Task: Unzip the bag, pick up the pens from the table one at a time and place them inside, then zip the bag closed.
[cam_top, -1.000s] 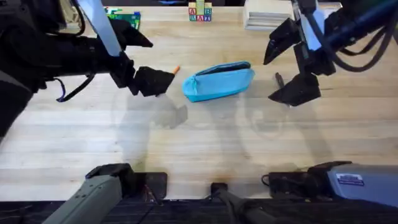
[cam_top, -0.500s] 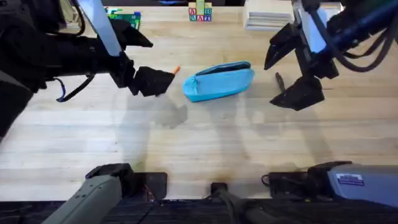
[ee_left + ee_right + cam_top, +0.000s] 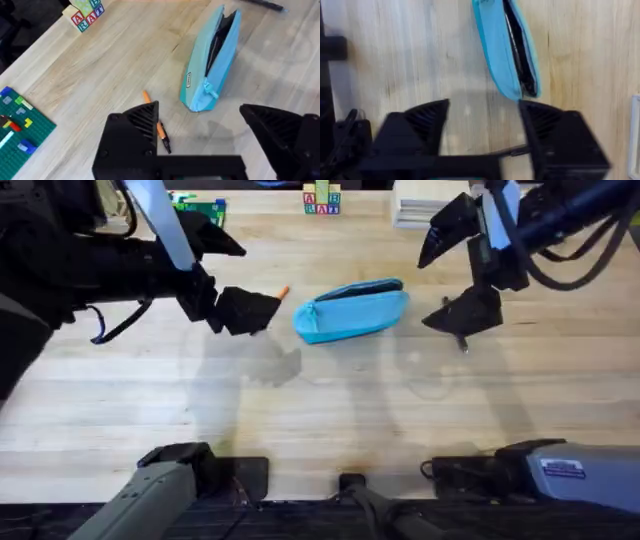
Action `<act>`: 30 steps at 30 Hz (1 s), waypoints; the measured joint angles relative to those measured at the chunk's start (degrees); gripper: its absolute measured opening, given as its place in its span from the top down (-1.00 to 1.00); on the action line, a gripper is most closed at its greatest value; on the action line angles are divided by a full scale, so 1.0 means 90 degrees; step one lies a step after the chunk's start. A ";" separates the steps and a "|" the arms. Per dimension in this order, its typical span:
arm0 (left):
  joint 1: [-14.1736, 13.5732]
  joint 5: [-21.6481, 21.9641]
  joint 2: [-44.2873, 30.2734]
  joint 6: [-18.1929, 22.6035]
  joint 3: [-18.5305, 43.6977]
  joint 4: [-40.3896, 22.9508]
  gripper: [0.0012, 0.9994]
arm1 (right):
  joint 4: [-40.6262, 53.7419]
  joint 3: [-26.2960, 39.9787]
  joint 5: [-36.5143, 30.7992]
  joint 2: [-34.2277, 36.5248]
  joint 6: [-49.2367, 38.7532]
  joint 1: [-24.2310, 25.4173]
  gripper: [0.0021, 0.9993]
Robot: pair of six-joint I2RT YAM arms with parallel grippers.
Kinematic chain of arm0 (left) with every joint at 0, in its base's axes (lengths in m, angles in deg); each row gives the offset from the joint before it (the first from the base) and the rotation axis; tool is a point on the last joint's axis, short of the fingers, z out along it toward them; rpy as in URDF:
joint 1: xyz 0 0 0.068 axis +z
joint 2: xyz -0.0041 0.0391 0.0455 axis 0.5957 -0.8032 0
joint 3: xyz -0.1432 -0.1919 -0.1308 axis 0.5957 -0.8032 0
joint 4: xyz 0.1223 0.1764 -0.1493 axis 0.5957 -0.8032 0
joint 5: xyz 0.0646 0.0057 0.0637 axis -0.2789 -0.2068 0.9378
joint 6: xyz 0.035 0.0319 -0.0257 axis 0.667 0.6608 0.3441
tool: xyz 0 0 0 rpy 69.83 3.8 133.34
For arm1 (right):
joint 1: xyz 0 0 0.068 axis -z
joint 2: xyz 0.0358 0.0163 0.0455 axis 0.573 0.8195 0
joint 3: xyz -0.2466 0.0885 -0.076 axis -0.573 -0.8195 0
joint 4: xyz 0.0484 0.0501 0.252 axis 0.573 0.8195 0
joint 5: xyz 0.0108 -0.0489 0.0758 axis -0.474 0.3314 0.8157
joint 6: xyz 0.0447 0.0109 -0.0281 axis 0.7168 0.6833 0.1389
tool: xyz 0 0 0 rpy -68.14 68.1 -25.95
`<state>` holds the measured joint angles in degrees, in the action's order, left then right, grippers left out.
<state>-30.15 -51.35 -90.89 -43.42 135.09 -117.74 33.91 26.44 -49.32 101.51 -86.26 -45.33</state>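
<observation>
Here the light-blue bag [image 3: 351,310] serves as the landmark, standing upright near the middle of the wood-grain table [image 3: 300,410] with its zipper open along the top, a dark slit visible in both wrist views [image 3: 212,60] [image 3: 507,50]. Well to the left of the bag, a green building-brick plate [image 3: 198,207] sits at the table's far edge. Just left of the bag, the left gripper [image 3: 225,275] hangs above the table with its black fingers spread apart and nothing between them. Under it, beside the bag's teal-pull end [image 3: 209,90], the orange pen [image 3: 155,122] lies flat on the wood, its dark tip pointing away from the bag; from overhead only its orange end [image 3: 283,292] peeks past the finger. Behind the bag, at the far edge, stand lettered toy blocks [image 3: 321,199]. Just right of the bag, the right gripper [image 3: 455,275] is also spread wide and empty, hovering over the dark pen [image 3: 452,312], which lies on the table mostly hidden by the lower finger. A stack of pale flat boards [image 3: 430,202] lies farther back on the right.
</observation>
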 joint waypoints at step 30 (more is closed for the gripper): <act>0.0000 0.0002 0.0002 0.0000 0.0000 0.0000 -0.99 | -0.0994 0.0002 0.0003 0.0086 -0.0848 0.0036 0.95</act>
<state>-30.15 -51.33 -90.87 -43.42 135.09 -117.74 24.97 26.46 -49.30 102.28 -93.89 -45.00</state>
